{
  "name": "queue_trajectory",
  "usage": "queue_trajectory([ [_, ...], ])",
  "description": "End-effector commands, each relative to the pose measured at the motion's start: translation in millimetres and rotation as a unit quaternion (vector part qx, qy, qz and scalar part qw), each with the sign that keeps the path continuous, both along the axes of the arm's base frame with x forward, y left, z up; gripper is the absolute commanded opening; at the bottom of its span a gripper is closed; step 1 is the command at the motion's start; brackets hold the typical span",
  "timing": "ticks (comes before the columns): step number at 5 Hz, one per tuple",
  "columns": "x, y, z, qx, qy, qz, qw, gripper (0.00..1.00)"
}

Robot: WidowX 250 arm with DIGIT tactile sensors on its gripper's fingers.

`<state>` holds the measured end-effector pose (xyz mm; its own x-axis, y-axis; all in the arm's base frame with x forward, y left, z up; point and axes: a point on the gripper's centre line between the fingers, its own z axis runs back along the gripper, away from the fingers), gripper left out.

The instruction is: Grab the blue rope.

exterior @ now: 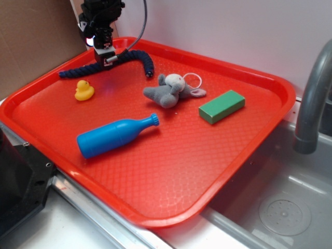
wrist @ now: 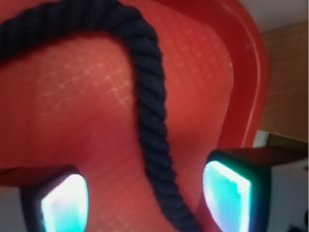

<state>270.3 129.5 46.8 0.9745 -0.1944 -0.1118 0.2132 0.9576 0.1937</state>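
Above blue rope (wrist: 149, 116), spread jaws

Blue rope (exterior: 132, 54): dark navy, thick twisted cord, blunt ends. Lies flat on red surface, bent in arch shape in exterior view. Wrist view: rope (wrist: 150, 111) runs down between two fingers (wrist: 227, 198), nearer right-of-frame finger than left-of-frame one, gap visible on both sides, no contact seen. Beyond fingers it curves off toward left of frame. Strand twist clear, no fraying visible.
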Motion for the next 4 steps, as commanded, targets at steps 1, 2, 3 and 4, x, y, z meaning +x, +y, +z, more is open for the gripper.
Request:
queue_trajectory([
  [1, -4.8, 12.3, -16.3, 0.002, 0.005, 0.028, 1.0, 0.0],
  [2, -8.0, 9.5, -16.8, 0.004, 0.006, 0.035, 0.999, 0.0],
  [3, -8.9, 9.5, -16.9, 0.004, 0.004, 0.041, 0.999, 0.0],
  [4, -9.2, 8.3, -14.9, 0.009, -0.002, 0.046, 0.999, 0.0],
])
